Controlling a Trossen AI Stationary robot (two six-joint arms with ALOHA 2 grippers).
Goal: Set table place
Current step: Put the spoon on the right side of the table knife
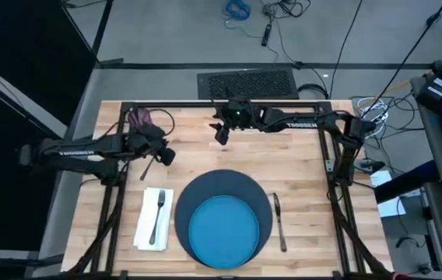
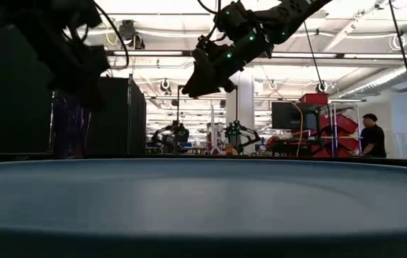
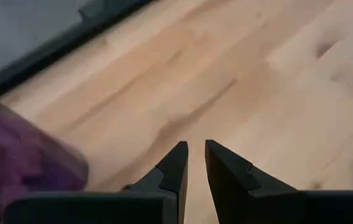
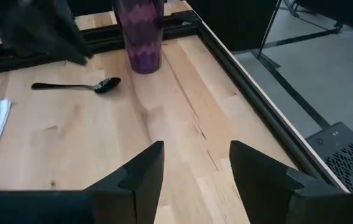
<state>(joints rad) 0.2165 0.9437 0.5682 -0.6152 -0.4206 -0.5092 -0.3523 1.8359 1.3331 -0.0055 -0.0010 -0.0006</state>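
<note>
My left gripper [image 1: 166, 156] is hovering over the bare wood of the table [image 1: 299, 167], its fingers nearly closed with only a thin slit between them and nothing in them. The purple cup [image 1: 138, 118] is standing upright just behind it near the table's far left corner, and the spoon [image 4: 77, 85] is lying flat on the wood close to the cup. Nearer the front, the fork [image 1: 158, 215] is resting on the white napkin [image 1: 151, 219], just left of the dark blue mat [image 1: 225, 187] carrying the bright blue plate [image 1: 223, 229]; the knife [image 1: 278, 222] is lying just right of the mat. My right gripper [image 1: 222, 133] is hanging above the far middle of the table, fingers spread wide and empty. White lettering reading TROSSEN is showing on my right arm [image 1: 299, 122]; the lettering on my left arm reads the same
</note>
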